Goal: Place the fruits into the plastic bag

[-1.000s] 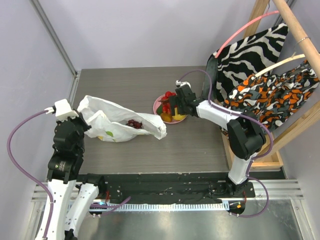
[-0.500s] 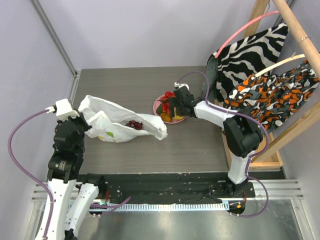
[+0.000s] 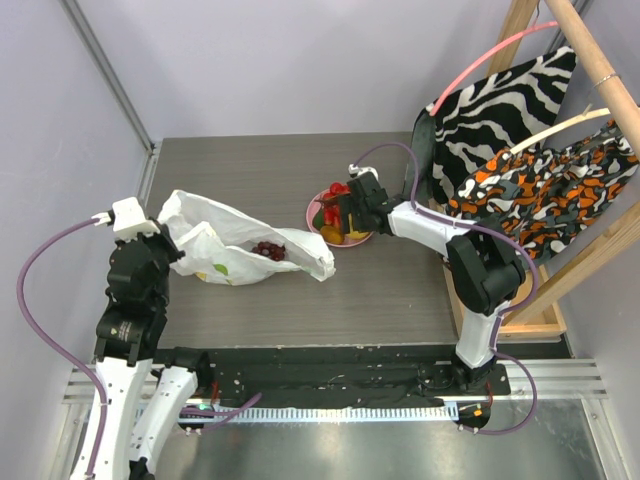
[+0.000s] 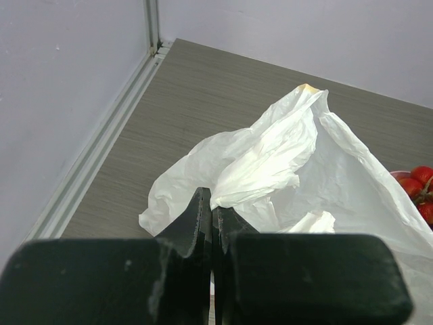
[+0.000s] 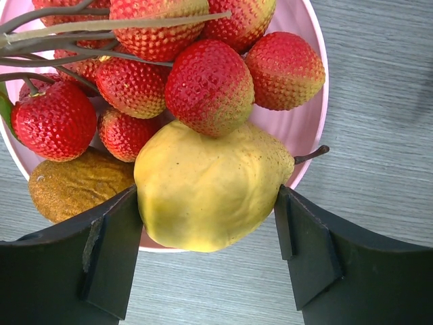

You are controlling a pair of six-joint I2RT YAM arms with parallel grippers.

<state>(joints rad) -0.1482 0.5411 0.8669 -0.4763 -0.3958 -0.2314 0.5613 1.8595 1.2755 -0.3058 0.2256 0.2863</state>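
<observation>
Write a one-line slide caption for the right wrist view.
Right gripper flanks a yellow pear on the pink plate, bumpy red fruits behind.

Two arms stand on a black base rail [image 3: 330, 372]. The left arm [image 3: 128, 310], at the rail's left end, and the right arm [image 3: 485, 280], near its right end, share white links, rounded black joint housings and a looping lilac cable [image 3: 22, 290]. The left tool [image 4: 213, 220] and right tool [image 5: 208, 233] have flat, matte black fingers [image 5: 308, 261], faintly scuffed grey.
</observation>
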